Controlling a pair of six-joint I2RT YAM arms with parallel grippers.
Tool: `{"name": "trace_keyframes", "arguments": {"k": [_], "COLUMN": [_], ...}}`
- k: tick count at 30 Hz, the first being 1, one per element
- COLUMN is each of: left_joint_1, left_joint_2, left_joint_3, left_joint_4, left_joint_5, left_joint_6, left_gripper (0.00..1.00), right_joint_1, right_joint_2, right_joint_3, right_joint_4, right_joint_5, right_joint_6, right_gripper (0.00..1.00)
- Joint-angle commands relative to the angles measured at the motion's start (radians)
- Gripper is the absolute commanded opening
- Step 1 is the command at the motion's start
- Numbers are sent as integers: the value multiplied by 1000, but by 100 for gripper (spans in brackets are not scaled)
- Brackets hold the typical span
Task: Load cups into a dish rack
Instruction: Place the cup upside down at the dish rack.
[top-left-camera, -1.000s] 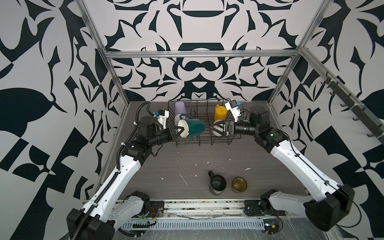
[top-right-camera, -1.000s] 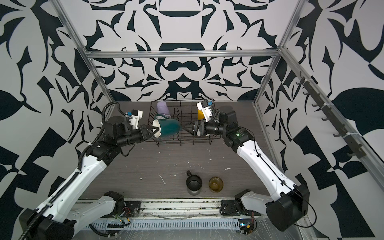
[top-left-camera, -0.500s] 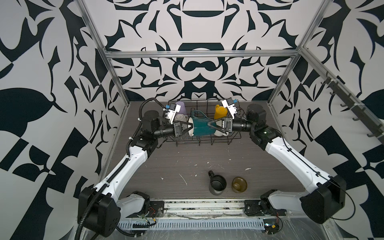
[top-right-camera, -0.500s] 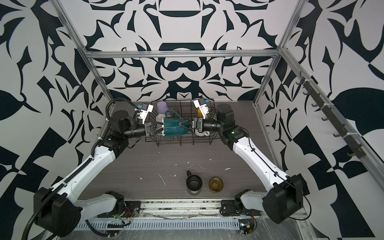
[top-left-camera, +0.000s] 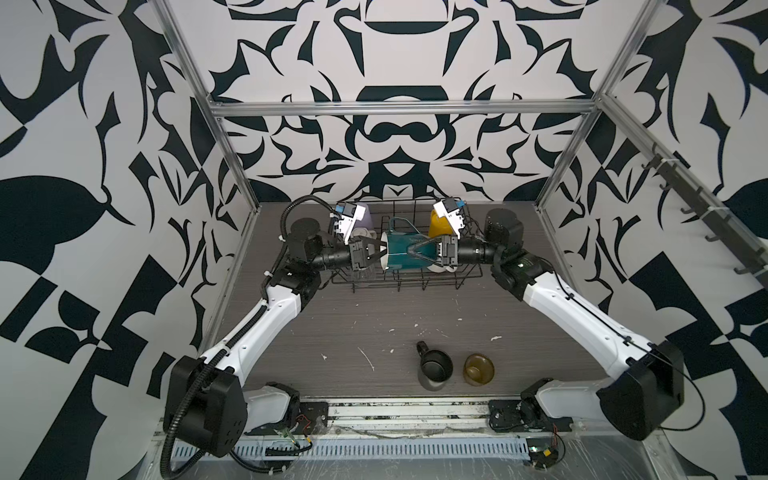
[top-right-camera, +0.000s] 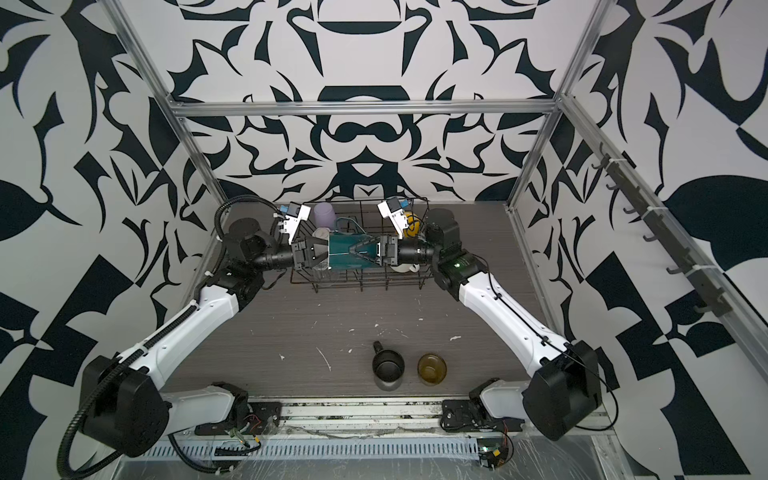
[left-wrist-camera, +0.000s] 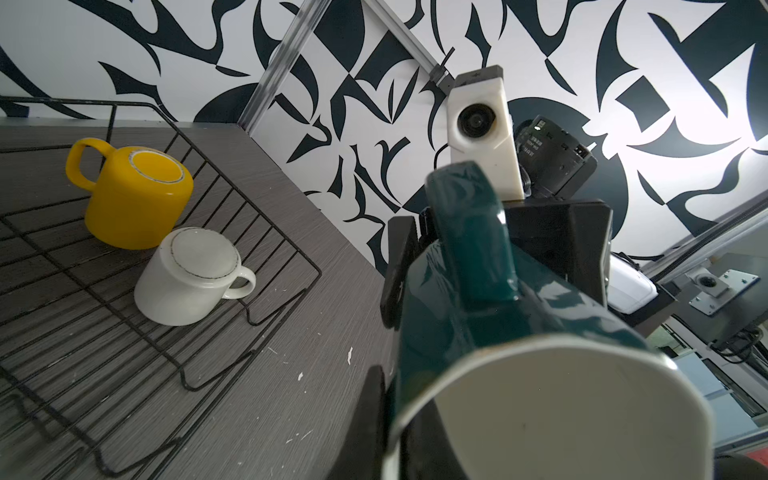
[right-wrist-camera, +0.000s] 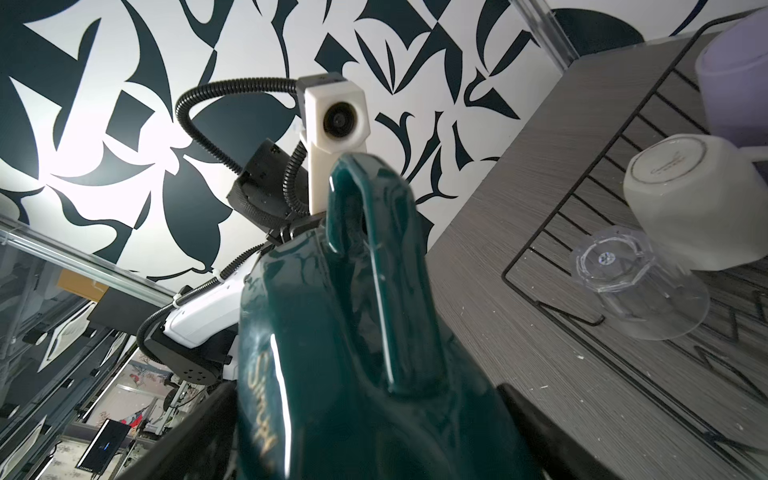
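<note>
My arms nearer each other than a second ago, teal mug (top-left-camera: 399, 255) sideways above the dish rack (top-left-camera: 419, 282), left jaws clamped on its rim, right jaws wide apart, now astride its body

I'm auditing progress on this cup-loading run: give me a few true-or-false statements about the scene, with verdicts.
1. The black mug and olive-brown cup stand on the table, outside the dish rack. True.
2. The yellow mug sits mouth up in the rack. False: it is upside down, base up.
3. The left gripper pinches the teal mug by its rim. True.
4. The right gripper is shut, clear of the mug. False: its jaws stand wide on either side of the teal mug.
</note>
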Motion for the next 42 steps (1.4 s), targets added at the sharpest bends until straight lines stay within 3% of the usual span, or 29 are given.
{"name": "trace_keyframes", "arguments": {"k": [1, 13, 21, 32, 36, 42], "left_joint_1": [2, 2, 2, 2, 2, 5], "left_joint_2": [-4, 52, 49, 48, 46, 34], "left_joint_3": [17, 3, -1, 9, 9, 10], "left_joint_4": [142, 282, 296, 236, 224, 186], "left_joint_5": [40, 83, 96, 73, 65, 52], "left_joint_6": [-32, -134, -146, -118, -117, -100], "left_gripper": [0, 0, 0, 0, 0, 0], "right_joint_1": [19, 61, 65, 67, 67, 65], "right_joint_2": [-1, 38, 56, 67, 68, 68], "right_joint_3": [17, 44, 51, 61, 78, 95], "right_joint_4": [14, 36, 64, 54, 15, -10], "right_joint_5": [6, 29, 31, 39, 52, 64], "right_joint_6": [-7, 8, 30, 35, 14, 4], "right_gripper": [97, 94, 79, 32, 0, 0]}}
